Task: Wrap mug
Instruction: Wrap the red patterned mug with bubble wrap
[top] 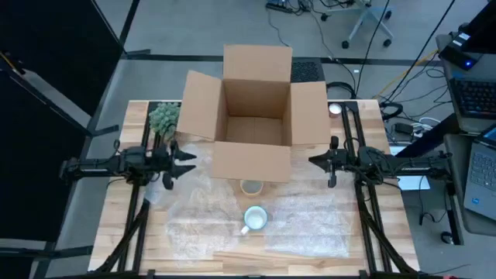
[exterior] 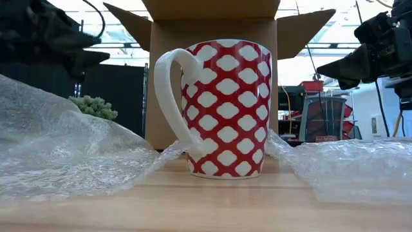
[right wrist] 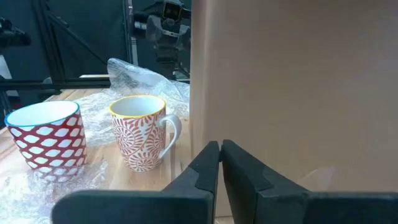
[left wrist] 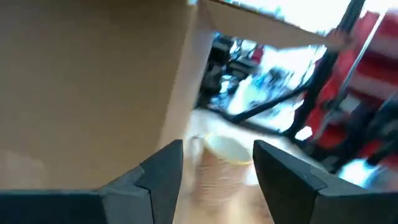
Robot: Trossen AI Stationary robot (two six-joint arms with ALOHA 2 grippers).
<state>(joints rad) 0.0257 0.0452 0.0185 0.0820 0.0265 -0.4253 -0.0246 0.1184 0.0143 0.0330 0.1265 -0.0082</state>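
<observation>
A red mug with white diamonds (top: 255,218) (exterior: 225,109) (right wrist: 46,140) stands upright on its base near the table's front, its white handle toward the left. A second mug with orange swirls and a yellow rim (top: 252,187) (right wrist: 140,140) stands just behind it, in front of the box. Clear bubble wrap lies crumpled on the left (top: 194,209) (exterior: 58,148) and flatter on the right (top: 310,225) (exterior: 347,167). My left gripper (top: 188,163) (left wrist: 217,149) hovers open at the box's left. My right gripper (top: 312,161) (right wrist: 219,146) hovers shut at the box's right. Neither touches anything.
An open cardboard box (top: 252,116) with its flaps spread fills the table's far middle and stands between the two grippers. A small green plant (top: 163,118) (exterior: 93,106) sits at the far left. Bare wood (top: 232,260) shows along the near edge.
</observation>
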